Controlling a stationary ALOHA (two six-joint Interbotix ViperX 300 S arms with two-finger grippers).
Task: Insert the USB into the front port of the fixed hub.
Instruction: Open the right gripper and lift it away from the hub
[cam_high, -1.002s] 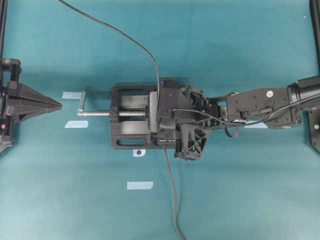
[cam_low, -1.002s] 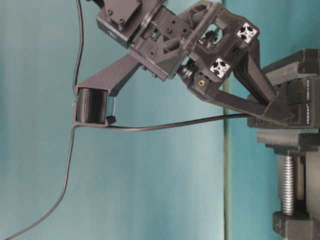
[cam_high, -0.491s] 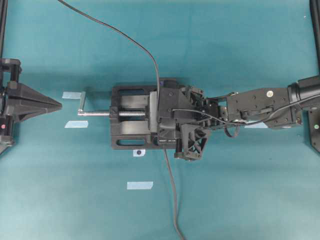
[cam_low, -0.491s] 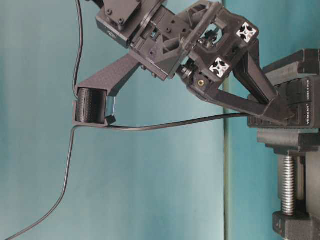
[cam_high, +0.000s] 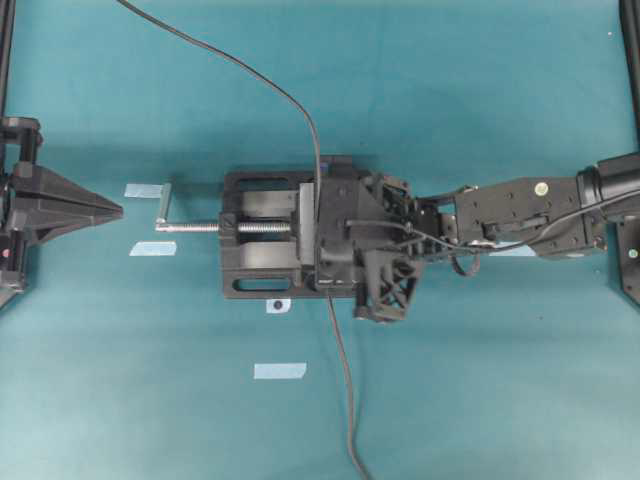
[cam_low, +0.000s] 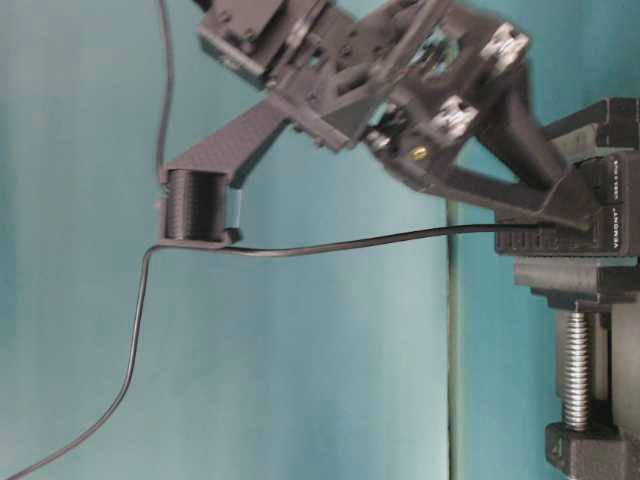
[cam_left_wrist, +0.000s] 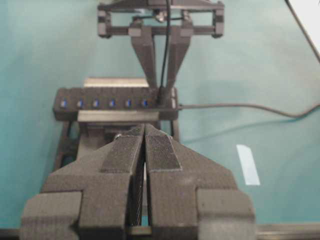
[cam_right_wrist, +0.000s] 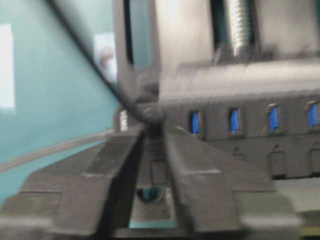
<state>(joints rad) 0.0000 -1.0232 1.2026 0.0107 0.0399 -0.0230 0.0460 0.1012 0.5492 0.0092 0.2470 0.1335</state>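
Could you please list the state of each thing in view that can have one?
USB: seated in the hub's end port.
Hub: clamped in the vise, other ports free.
Vise: shut on the hub.
Right gripper: jaws parted, straddling the USB.
Left gripper: shut, empty, away from the hub.

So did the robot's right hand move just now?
Yes. In the table-level view the right gripper has shifted a little up and to the right against the vise, and its fingers have spread apart beside the USB.

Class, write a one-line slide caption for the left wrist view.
Closed left gripper faces the fixed hub, the USB in its end port between the right gripper's fingers.
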